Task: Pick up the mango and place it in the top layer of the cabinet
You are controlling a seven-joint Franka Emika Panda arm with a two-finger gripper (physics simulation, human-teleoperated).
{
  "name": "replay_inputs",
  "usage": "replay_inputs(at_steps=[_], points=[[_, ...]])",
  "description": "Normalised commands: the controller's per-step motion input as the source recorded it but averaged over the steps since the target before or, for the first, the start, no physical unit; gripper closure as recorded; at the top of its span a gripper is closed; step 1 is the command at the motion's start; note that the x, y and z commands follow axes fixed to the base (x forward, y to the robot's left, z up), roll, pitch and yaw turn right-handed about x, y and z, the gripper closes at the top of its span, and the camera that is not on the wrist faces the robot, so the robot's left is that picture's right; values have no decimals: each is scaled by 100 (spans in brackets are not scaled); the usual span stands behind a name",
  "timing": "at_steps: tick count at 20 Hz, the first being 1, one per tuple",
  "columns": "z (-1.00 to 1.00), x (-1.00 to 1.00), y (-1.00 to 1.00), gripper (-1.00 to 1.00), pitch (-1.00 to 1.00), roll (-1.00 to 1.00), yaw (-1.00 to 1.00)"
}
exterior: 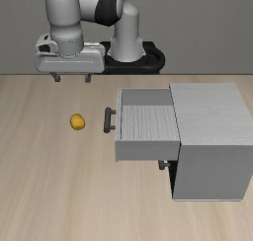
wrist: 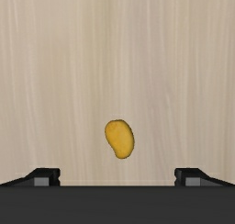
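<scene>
A small orange-yellow mango (exterior: pixel 77 121) lies on the wooden table, at the exterior view's left of the cabinet. In the wrist view the mango (wrist: pixel 119 139) rests on the wood just ahead of my fingertips, roughly midway between them. My gripper (exterior: pixel 70 78) hangs above the table, behind the mango and well clear of it. The fingers (wrist: pixel 43 175) stand wide apart, open, with nothing between them. The grey cabinet (exterior: pixel 210 136) has its top drawer (exterior: pixel 148 126) pulled out toward the mango, and the drawer's inside is bare.
The cabinet body takes up the exterior view's right, with a dark handle (exterior: pixel 109 119) on the drawer front and a dark gap (exterior: pixel 168 168) below the drawer. The robot's base (exterior: pixel 133 52) stands behind. Bare wood surrounds the mango.
</scene>
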Motion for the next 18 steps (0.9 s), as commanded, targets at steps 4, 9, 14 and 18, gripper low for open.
replay_inputs(at_steps=[4,9,14,18], points=[[-100,0,0,-100,0,0,0],[-100,0,0,-100,0,0,0],[-100,0,0,-100,0,0,0],[-50,-25,0,100,0,0,0]])
